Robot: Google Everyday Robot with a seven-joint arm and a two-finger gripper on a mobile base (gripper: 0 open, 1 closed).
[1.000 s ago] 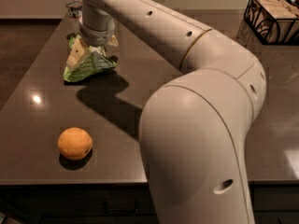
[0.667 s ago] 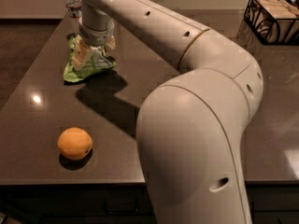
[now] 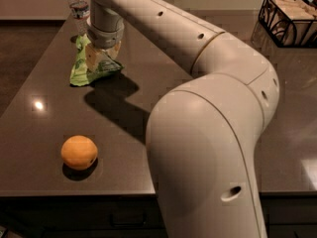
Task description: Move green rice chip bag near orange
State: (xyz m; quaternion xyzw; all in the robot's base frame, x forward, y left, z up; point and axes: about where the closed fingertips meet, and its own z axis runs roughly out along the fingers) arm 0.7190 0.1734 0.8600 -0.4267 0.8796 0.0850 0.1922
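Little differs from a second ago: the green rice chip bag [image 3: 81, 72] lies on the same spot at about 11 o'clock on the bench [image 3: 44, 115], the orange [image 3: 79, 152] has not shifted from its place near the front edge at about 7 o'clock, and the tool [image 3: 99, 53] stays pressed down on the bag's upper part. The tool's fingers have drawn closer together, and the bulky near part of the arm [image 3: 208, 143] sits slightly further toward 9 o'clock than before. The tool is closing on the bag. The bag looks crumpled and stands partly up under the tool, its lower corner touching the bench toward 7 o'clock. A pale panel with darker green print shows on it, but no word can be read. The orange lies well apart from the bag, roughly at 6 o'clock from it, with open bench and the arm's shadow between them. A clear water bottle [image 3: 79, 9] stands just beyond the bag at 12 o'clock, its label unreadable. A black wire basket [image 3: 290, 19] holding tan packets stands at 2 o'clock. The arm's pale elbow fills the foreground and hides much of the bench's middle and front right.
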